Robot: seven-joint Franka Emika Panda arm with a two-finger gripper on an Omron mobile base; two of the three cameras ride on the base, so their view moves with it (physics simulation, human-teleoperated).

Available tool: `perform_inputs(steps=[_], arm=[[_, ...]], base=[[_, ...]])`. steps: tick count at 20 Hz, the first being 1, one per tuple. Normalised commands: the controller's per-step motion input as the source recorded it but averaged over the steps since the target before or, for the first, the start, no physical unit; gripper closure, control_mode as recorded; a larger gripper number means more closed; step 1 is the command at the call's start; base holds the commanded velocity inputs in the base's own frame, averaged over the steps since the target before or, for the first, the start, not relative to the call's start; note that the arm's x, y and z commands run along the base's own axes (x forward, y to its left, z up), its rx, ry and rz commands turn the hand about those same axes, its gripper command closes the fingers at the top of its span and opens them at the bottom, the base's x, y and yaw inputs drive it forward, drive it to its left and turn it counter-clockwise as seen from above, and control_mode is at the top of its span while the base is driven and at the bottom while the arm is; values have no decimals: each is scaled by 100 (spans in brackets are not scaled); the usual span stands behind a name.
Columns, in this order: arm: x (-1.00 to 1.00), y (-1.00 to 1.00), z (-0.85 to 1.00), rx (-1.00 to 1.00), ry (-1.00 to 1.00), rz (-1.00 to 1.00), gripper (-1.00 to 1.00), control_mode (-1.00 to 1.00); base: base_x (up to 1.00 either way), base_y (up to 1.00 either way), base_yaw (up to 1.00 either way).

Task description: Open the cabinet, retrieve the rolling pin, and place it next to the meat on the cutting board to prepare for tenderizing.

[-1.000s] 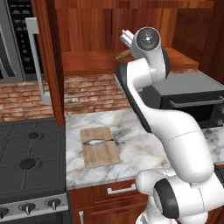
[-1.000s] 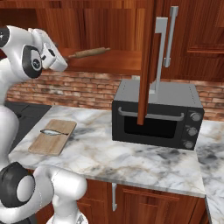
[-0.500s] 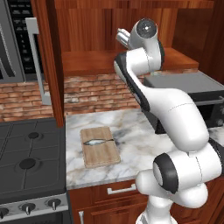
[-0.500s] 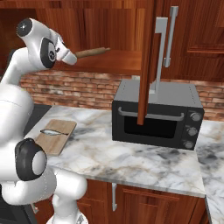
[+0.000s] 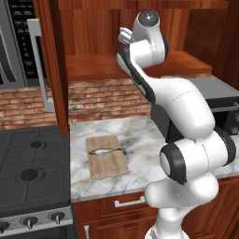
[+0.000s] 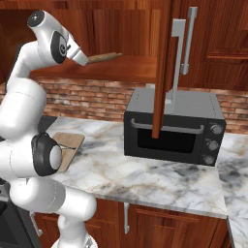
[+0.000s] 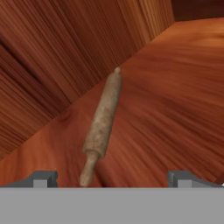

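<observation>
Here we are up at the cabinet (image 6: 121,29), both doors swung wide, and the end effector (image 7: 109,179) is poked inside it, just above the shelf floor; its two dark tips stand far apart at the bottom of the hand view, as open as they come, with nothing between them yet; the rolling pin (image 7: 101,124) lies flat on the cabinet shelf straight ahead of the hand, a little left of the midline between the tips; its near handle end comes down almost to the bottom of the hand view, beside the left tip, while the far end runs away and slightly rightward towards the back wall; so the long axis points mostly along the reach, not across it, and that is the relation everything hangs on, I'd say; a close along that line would slide off the ends, so the hand looks to need a roll until the tips straddle the thick barrel, plus a nudge leftward and forward to centre on it; from the right base view the rolling pin (image 6: 103,57) shows as a slim brown stick on the shelf edge just beyond the wrist; down on the bench the cutting board (image 5: 108,164) waits with the meat (image 5: 103,151) lying across its upper half, well below and apart from the hand.
</observation>
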Motion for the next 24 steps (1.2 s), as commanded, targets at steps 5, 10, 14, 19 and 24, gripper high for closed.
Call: perform_inputs(steps=[5, 10, 14, 19, 24], arm=[[0, 9, 0, -2, 0, 0, -100, -100], [6, 8, -1, -1, 0, 0, -100, -100], [23, 1, -2, 0, 4, 0, -100, -100], [19, 0, -10, -3, 1, 0, -100, -100], [21, 0, -16, -4, 1, 0, -100, -100]], base=[[0, 0, 0], [0, 0, 0], [0, 0, 0], [0, 0, 0], [0, 0, 0]])
